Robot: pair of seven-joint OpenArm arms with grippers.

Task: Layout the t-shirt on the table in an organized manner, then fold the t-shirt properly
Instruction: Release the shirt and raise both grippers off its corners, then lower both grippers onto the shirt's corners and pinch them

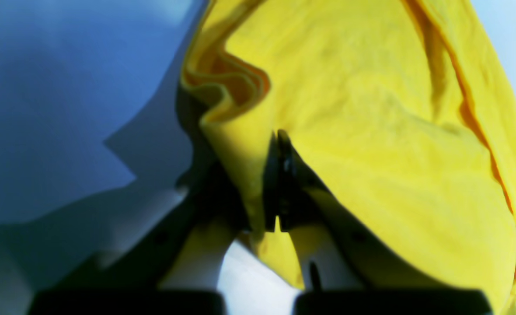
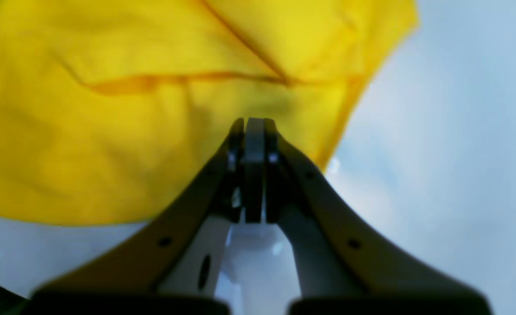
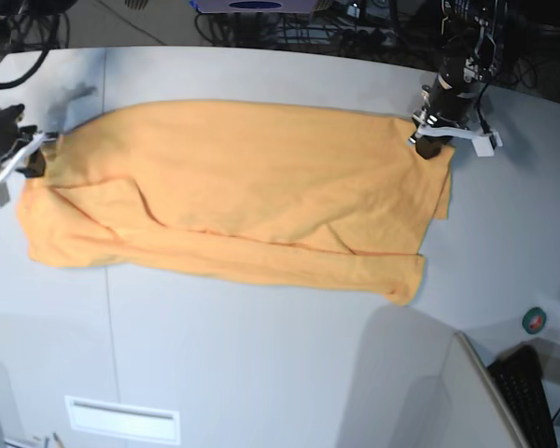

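Tightly pinched, left gripper clamped on a fold of the t-shirt, cloth bunched up on both sides of the dark fingers in the left wrist view. Right gripper likewise pressed together, tips at the cloth's edge in the right wrist view; cannot tell whether fabric is actually caught between them. Seen from the base view: left gripper reaching down from the far right onto the shirt's far right corner, wrist near upright; right gripper coming in low from the left edge, set against the shirt's far left corner. Spread wide and mostly flat between the two, one long crease running across the near half, near right corner doubled over, right edge slightly ruffled. Lying on the far half of the table, far hem close to the curved far rim. Broad bare tabletop toward the near side. Small green roll of tape and a keyboard off at the near right, well apart from the cloth.
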